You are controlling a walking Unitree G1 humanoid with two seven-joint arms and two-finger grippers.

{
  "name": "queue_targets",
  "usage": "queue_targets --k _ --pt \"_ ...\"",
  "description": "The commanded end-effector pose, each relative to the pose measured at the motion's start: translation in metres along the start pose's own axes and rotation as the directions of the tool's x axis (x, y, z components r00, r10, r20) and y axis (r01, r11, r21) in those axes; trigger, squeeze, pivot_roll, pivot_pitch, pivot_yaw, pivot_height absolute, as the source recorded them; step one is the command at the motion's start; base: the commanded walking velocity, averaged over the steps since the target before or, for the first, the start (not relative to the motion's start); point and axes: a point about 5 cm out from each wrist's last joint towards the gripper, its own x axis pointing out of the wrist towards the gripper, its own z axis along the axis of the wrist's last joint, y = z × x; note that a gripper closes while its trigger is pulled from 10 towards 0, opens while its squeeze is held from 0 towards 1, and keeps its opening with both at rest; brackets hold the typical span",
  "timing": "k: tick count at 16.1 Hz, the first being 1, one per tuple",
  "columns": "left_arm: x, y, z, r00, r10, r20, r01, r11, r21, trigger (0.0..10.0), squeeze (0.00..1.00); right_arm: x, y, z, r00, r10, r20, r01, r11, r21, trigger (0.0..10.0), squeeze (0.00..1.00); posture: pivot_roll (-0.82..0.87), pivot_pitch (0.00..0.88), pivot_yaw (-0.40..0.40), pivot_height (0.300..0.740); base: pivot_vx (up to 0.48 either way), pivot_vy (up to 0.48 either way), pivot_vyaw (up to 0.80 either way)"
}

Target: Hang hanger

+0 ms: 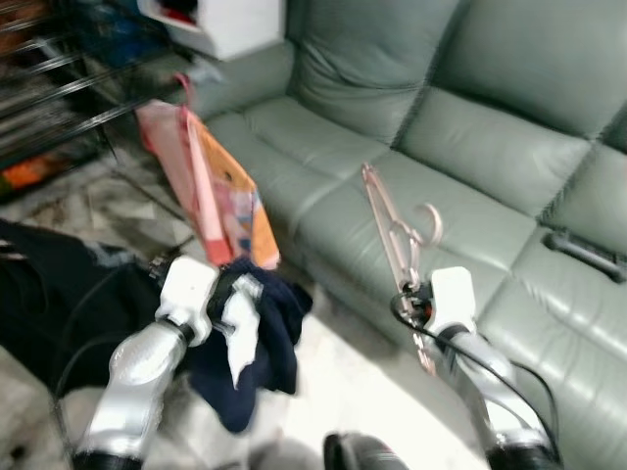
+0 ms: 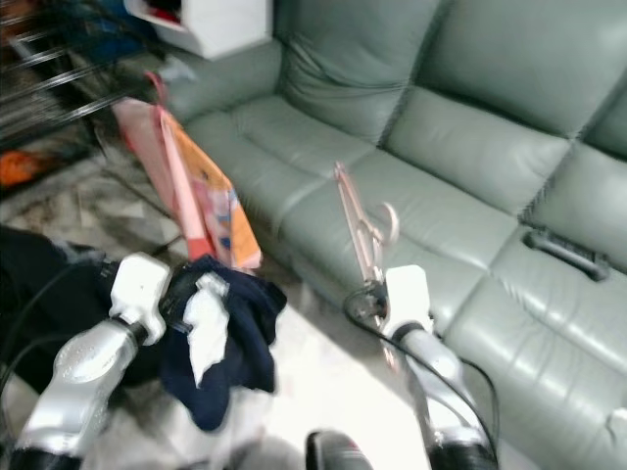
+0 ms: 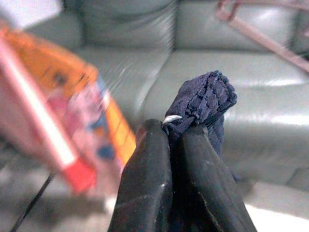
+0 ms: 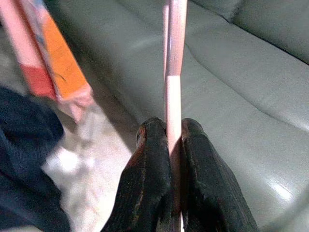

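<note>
No writing is readable. The right tool (image 4: 166,140) pinches the pale pink hanger (image 1: 392,230), held upright at frame centre before the grey-green sofa (image 1: 490,127). The left tool (image 3: 174,135) is clamped on a navy garment (image 1: 269,338), lower left.

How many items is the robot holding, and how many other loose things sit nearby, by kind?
Pink hanger, in right hand: 1
Navy garment, in left hand: 1
Pink-orange cloth hanging from rack: 1
Dark remote on sofa seat: 1
Total: 4
</note>
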Motion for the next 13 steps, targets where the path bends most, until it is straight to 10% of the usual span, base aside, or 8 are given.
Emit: queue_targets --k 1,8,13 --pt "-0.004 0.010 0.004 1.000 0.002 0.023 -0.004 0.999 0.048 10.0 0.00 0.003 0.004 0.006 1.000 0.011 0.016 -0.011 1.000 0.000 10.0 0.00 -0.04 0.030 0.008 0.740 0.000 0.000 0.00" --pt "0.015 0.050 0.038 0.989 -0.117 0.087 0.060 0.869 0.491 10.0 0.00 0.005 0.005 0.035 0.960 0.276 0.049 -0.257 0.936 -0.239 10.0 0.00 -0.04 0.028 0.017 0.740 0.000 0.000 0.00" --pt "0.023 0.054 0.043 0.986 -0.137 0.098 0.056 0.815 0.576 10.0 0.00 -0.009 -0.006 0.045 0.888 0.459 -0.031 -0.445 0.842 -0.303 10.0 0.00 -0.05 0.027 0.019 0.740 0.000 0.000 0.00"
